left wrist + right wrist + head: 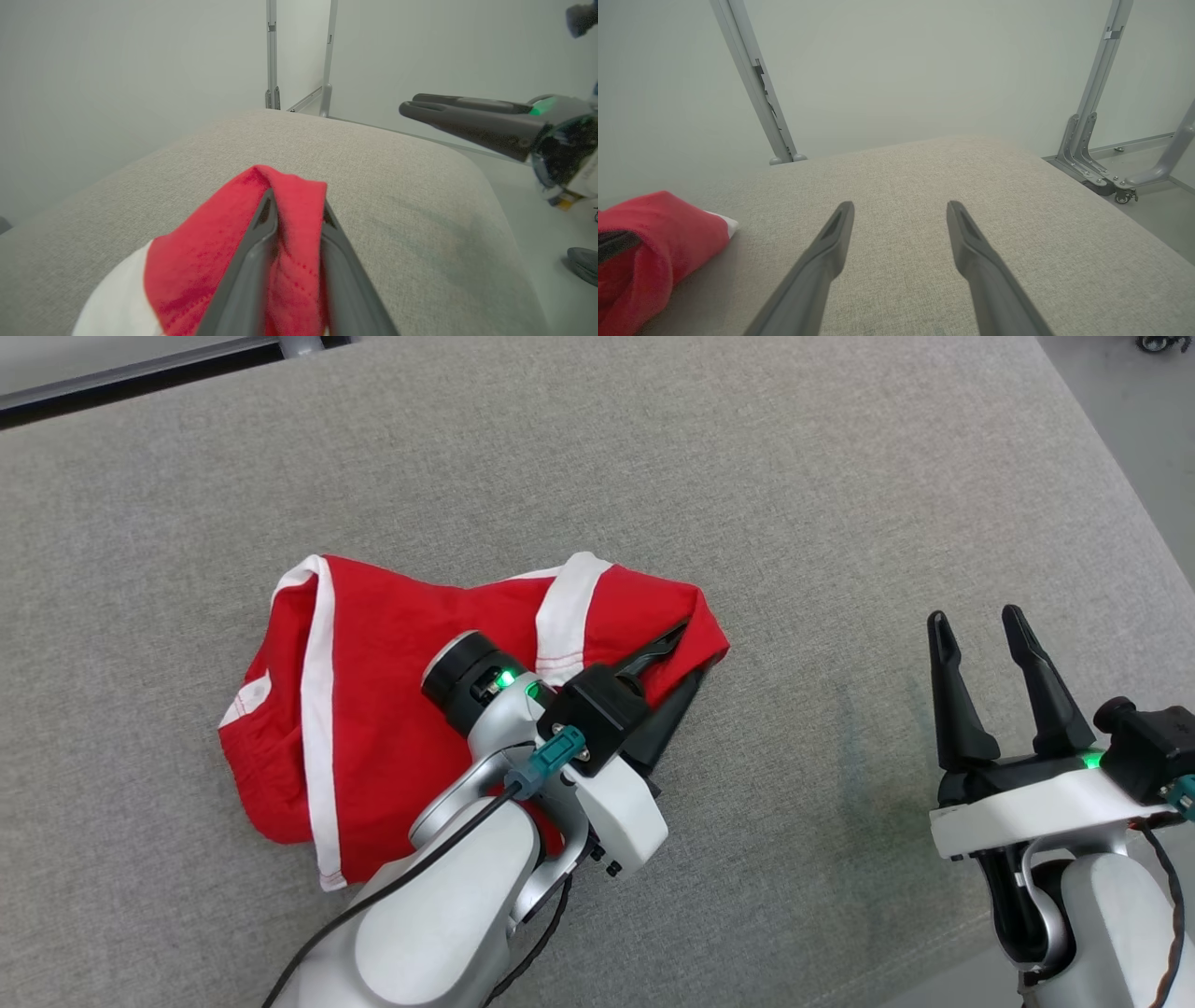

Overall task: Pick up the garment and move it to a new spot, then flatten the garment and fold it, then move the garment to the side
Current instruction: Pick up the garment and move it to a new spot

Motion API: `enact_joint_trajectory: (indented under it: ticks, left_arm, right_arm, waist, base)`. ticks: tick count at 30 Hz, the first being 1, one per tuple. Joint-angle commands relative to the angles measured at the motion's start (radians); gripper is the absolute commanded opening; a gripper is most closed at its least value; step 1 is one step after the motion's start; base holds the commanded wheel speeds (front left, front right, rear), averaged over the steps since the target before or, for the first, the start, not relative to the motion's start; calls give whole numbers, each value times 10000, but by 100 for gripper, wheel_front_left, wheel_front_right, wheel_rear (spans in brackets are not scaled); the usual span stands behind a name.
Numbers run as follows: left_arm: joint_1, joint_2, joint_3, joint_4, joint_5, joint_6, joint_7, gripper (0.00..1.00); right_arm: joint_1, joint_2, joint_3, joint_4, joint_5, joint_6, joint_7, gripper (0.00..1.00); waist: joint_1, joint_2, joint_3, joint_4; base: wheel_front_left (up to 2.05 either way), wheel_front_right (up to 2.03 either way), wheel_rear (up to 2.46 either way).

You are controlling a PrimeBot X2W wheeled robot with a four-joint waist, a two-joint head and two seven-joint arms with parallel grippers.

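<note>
At the garment's right corner: my left hand [691, 651] is closed on a fold of the red garment [373, 709], with cloth bunched between both fingers [254, 252] (in the wrist view, red runs right up to the tips).
Garment position: crumpled heap on the grey tabletop [653, 476], left of centre. The white trim [319, 709] is twisted across it, so it's not flat.
Right hand: my right hand [976, 621] is wide open and holds nothing. It hovers over bare tabletop, well apart from the garment.
Step, my read: pick up and move, the first part. Flatten and fold not started.
Grip quality: the pinch takes one edge fold only and looks shallow. Can't tell how many layers are caught.
How to do it well: squeeze firm, lift straight up until the heap hangs free, then carry. Dragging low would likely bunch it more on this coarse fabric.
Where to put it: the open area toward centre or right, with room to spread.
Release: lay the hanging end down first, draw away so the cloth lands stretched, then open.
Right hand use: bring it in to take a second corner once the garment is lifted (a two-point hold spreads better).
Risk: cloth slipping out of a thin pinch mid-carry. Watch for sag.
</note>
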Motion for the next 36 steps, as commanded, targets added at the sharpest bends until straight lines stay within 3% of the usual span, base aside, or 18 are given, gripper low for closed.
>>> enact_joint_trajectory:
  ticks: [1,6,11,16,26,31,36]
  left_arm:
    - [-225,45,-102,135,-137,-20,-174,100]
    - [-203,44,-530,343,-396,195,-864,100]
    - [99,45,-244,353,-699,692,-1497,100]
    - [564,344,754,171,-1157,1386,-1966,100]
    - [2121,1580,3092,-209,-2183,2567,-2275,100]
    - [3003,2056,3841,-391,-2501,2650,-2344,100]
    - [3638,2215,3824,-534,-2552,2502,-2336,100]
  right_arm:
    - [-121,14,4,78,71,1,-125,100]
    - [-203,-124,-29,301,-10,1,-234,100]
    - [-104,-307,-115,284,-123,1,-147,100]
    - [177,-432,-238,114,-279,1,107,100]
    - [829,-558,-488,-457,-516,1,683,100]
    - [1105,-523,-558,-692,-603,1,902,100]
    - [1438,-522,-601,-854,-675,1,1089,100]
  waist:
    - [0,0,200,-186]
    - [0,0,-95,293]
    - [0,0,-667,1020]
    - [0,0,-1270,1772]
    - [0,0,-2074,2979]
    - [0,0,-2361,3302]
    - [0,0,-2696,3451]
  base:
    - [0,0,0]
    - [0,0,0]
    - [0,0,0]
    - [0,0,0]
    - [0,0,0]
    - [0,0,0]
    - [0,0,0]
